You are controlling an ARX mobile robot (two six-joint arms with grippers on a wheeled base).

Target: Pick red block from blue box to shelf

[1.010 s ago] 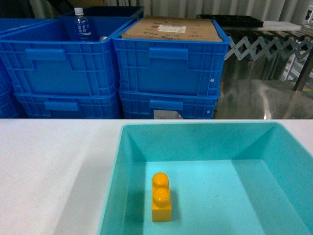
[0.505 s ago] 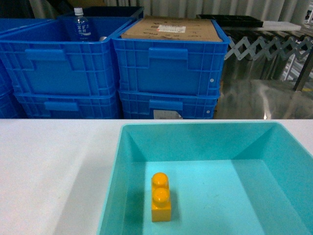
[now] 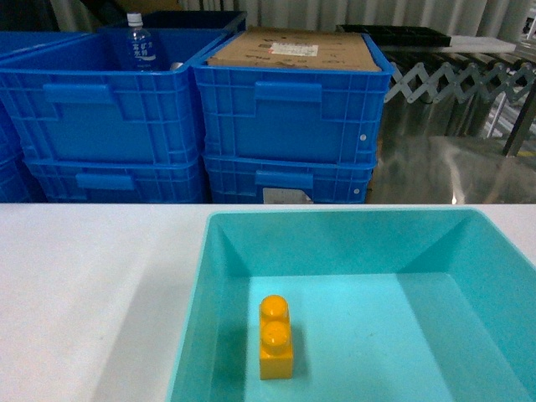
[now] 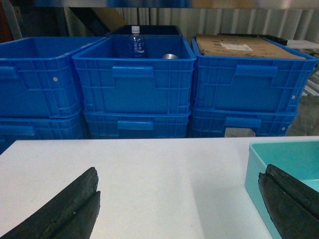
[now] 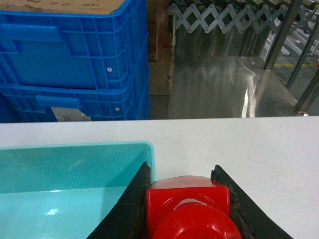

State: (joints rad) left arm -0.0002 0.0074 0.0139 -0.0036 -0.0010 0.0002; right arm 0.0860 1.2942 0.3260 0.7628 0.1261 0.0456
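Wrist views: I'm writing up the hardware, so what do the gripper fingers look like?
Left gripper: two black, matte, rough-textured fingers, each with a lengthwise seam, tapering upward. Right gripper: the same kind of dark fingers, with thin, slightly worn edges. No cables, markings or arm links show in either wrist view.

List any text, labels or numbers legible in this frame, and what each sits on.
No text can be read here.
White label on the cardboard sheet: print too blurred.
Blue label on the water bottle: characters too small.
Pale sticker on the lower blue crate: nothing legible.
The red block and yellow brick: no markings visible.
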